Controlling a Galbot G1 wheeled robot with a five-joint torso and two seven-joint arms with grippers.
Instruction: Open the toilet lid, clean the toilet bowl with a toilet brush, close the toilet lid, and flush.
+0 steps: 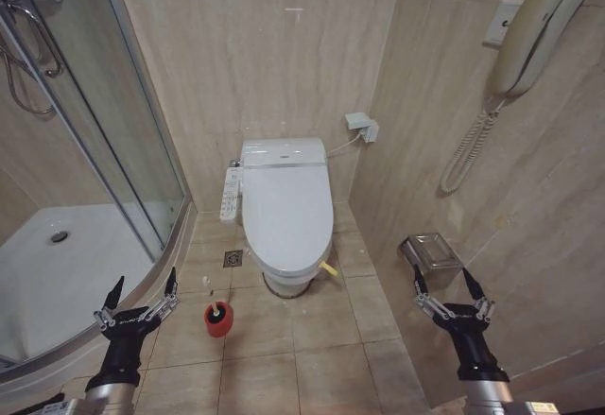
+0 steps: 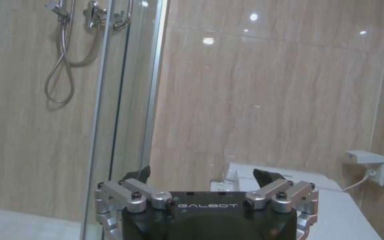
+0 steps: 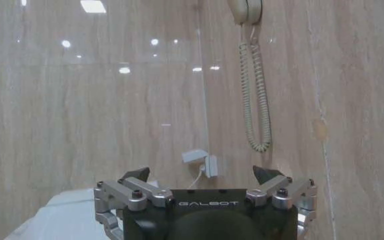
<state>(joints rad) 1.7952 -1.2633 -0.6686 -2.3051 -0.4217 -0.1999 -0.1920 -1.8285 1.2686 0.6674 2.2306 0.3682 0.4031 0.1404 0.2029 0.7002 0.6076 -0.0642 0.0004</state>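
Now, your progress: nothing done.
Toilet lid: down.
Left tool: spread wide, empty.
Right tool: spread wide, empty.

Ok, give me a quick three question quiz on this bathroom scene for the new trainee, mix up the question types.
1. True or false: the toilet lid is closed over the bowl.
2. Multiple choice: the toilet brush is A) held in the left gripper, B) standing in its red holder on the floor, C) lying in the shower tray.
3. Fill in: both the left gripper and the right gripper have their fingers ____ and hold nothing.

Key: 1 true; 2 B; 3 open.
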